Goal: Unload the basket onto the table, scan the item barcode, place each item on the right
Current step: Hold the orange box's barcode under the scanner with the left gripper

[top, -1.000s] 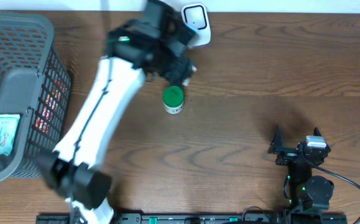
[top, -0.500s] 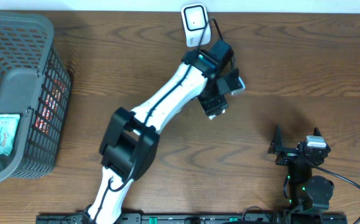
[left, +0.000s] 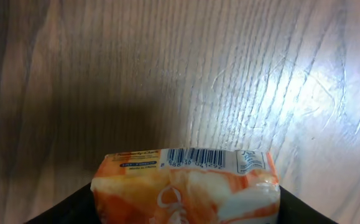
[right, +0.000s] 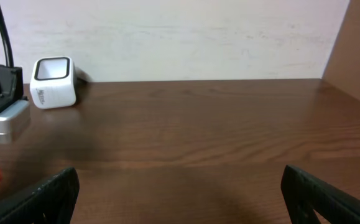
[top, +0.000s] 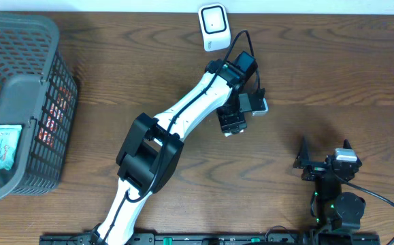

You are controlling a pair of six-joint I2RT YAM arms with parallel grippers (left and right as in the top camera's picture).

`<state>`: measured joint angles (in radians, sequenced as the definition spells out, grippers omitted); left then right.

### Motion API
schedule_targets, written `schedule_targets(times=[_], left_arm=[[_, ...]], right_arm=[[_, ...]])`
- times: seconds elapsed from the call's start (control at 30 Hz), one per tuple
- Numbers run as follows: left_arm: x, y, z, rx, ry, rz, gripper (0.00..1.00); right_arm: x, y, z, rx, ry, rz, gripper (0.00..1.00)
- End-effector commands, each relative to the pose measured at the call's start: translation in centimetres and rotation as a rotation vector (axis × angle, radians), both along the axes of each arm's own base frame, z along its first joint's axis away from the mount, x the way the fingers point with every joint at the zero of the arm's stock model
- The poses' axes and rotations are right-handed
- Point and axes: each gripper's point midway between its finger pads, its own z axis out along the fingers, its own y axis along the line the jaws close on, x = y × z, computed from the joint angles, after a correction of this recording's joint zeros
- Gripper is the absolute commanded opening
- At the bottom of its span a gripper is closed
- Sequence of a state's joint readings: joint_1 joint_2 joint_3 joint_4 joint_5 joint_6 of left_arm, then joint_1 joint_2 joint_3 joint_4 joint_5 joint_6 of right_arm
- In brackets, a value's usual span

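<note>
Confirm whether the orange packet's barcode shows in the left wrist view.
Yes, the orange packet bears a barcode along its top edge.

Dk wood table (top: pixel 333 82) — pale wall (right: pixel 198 37) behind.

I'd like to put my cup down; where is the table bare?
Bare wood lies between the basket and the left arm, and right of the scanner. It is crowded by the left gripper holding the orange packet.

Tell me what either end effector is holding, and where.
Left end effector grips the orange packet by its two ends; right end effector holds nothing.
</note>
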<state>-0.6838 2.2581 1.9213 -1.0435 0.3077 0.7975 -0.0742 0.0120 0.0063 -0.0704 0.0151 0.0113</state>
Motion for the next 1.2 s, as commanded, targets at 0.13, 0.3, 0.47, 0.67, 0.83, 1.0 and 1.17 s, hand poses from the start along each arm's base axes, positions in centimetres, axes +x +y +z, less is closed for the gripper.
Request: schedule_targets(times=[0.13,0.3,0.47,0.67,0.83,1.0,1.17], left_arm=[[0.9,0.4,-0.1,-0.005,-0.057,-0.12,0.69],[1.9,0.9,-0.2,-0.016,-0.081,-0.136,0.69],[2.7,1.9,-0.2,-0.012,-0.076,-0.108,0.76],[2.5,2.4,-0.3,-0.001,-0.058,-0.093,0.98],[1.4,1.4,-0.3,0.003,-0.044,-0.087,0.98],[0.2,-0.8,-0.2,-0.005,-0.035,-0.034,0.98],[-0.2,-3.2,0.0,-0.039,-0.041,0.065,0.56]], right_arm=[[0.0,0.1,0.0,0.002,-0.002,0.001,0.99],[0.0,0.1,0.0,0.002,-0.002,0.001,0.99],[0.0,0.1,0.0,0.002,-0.002,0.001,0.99],[0.0,0.1,0.0,0.002,-0.002,0.001,0.99],[0.0,0.1,0.0,0.002,-0.002,0.001,0.99],[0.0,0.1,0.0,0.002,-0.002,0.001,0.99],[0.0,0.1,0.0,0.002,-0.002,0.001,0.99]])
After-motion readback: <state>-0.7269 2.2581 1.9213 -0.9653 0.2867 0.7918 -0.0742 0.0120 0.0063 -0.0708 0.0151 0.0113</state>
